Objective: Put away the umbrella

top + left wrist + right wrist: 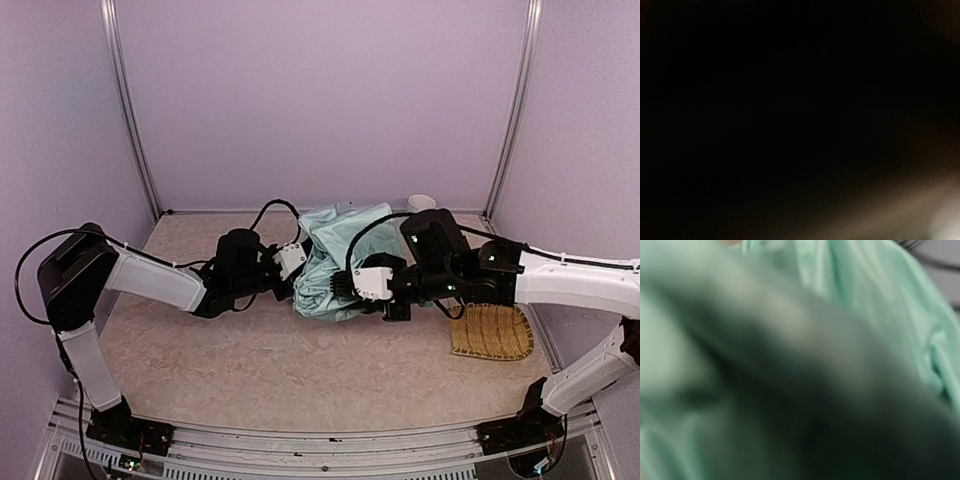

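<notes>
Umbrella (330,245) is held crumpled above the middle of the table (250,350), between my grippers. My left gripper (297,272) has its fingers pressed together at the umbrella's left edge. My right gripper (348,286) is buried in the fabric on the right, and I cannot tell the finger state.

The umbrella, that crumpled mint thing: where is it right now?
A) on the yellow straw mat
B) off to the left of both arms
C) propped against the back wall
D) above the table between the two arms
D: the top view shows the umbrella held bunched above the table between the left arm and the right arm, apart from the straw mat.
</notes>
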Robot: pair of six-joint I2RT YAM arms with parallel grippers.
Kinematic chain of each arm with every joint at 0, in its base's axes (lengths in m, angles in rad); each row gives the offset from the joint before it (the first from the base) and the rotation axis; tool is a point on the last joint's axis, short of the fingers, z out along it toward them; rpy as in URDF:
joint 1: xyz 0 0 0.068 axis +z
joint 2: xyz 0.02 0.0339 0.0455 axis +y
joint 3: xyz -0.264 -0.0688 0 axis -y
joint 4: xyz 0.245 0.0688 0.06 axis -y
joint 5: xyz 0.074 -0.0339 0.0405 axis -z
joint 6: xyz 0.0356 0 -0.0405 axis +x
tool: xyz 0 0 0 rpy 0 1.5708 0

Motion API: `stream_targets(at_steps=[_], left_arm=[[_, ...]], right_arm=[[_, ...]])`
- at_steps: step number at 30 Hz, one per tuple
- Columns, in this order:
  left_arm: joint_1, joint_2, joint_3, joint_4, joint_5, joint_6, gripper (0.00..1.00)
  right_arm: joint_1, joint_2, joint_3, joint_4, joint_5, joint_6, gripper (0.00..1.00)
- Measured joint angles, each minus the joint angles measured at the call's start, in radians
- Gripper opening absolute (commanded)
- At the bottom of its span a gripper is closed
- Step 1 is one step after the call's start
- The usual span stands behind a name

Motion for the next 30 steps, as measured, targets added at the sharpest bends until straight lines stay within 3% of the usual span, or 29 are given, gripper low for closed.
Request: stream_targets(at_steps=[8, 16, 23, 30], left_arm=[[-0.022, 0.051, -0.046, 0.108, -0.026, 0.135, 0.00], [-0.110, 0.055, -0.102, 0.211, -0.113, 0.262, 0.00], [-0.072, 0.061, -0.132, 0.220, -0.121, 0.278, 0.00], [-0.063, 0.181, -0.146, 0.290, -0.172, 0.282, 0.00]], right_arm=[[0.076, 0.115, -0.169, 0.139, 0.017, 0.023, 0.00], [0.146, 0.305, -0.140, 0.190, 0.069, 0.066, 0.00], [0.146, 0.341, -0.120, 0.208, 0.018, 0.122, 0.00], [0.146, 0.486, -0.048, 0.167, -0.018, 0.179, 0.00]])
